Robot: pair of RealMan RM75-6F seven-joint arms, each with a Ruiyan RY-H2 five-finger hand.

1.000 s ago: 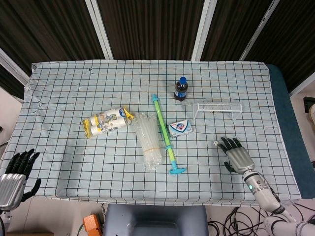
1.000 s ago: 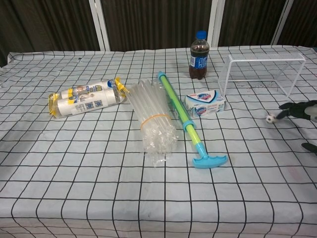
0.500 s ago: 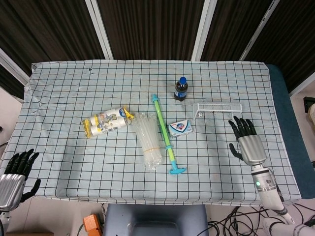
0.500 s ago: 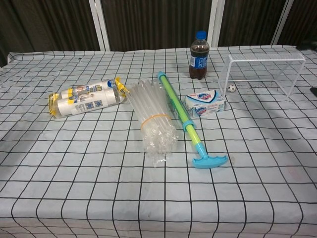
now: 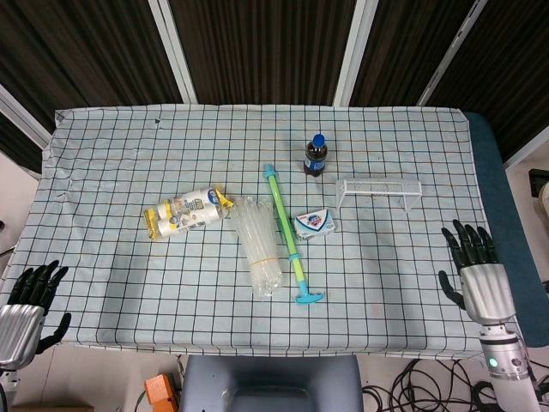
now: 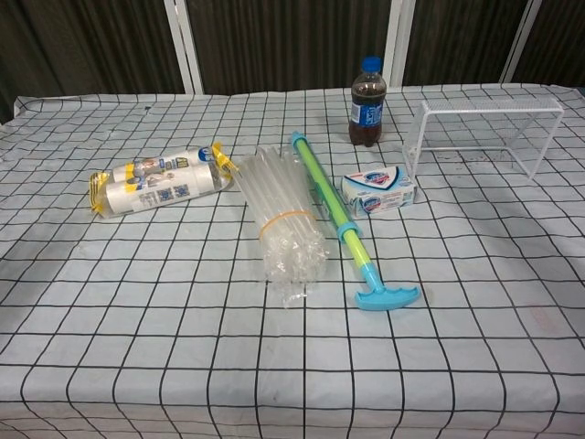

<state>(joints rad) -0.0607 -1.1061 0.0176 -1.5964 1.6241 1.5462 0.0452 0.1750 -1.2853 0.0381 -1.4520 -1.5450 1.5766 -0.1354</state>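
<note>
- Your right hand (image 5: pixel 479 279) has a brushed silver metal back with black fingers (image 5: pixel 469 243) and a black thumb.
- Below it you see a silver cylindrical wrist (image 5: pixel 504 356) carrying a small green light.
- Your left hand (image 5: pixel 24 307) matches: silver back plate, black fingers (image 5: pixel 39 278).

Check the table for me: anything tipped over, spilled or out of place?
One thing stands out: the small ball seen earlier at the goal is no longer in sight. The cola bottle stands upright and capped, with no spill on the checked cloth. The white wire goal sits square. The water pump, soap box, clear tube bundle and yellow-ended packs lie flat. Both hands sit over the table's near corners.
</note>
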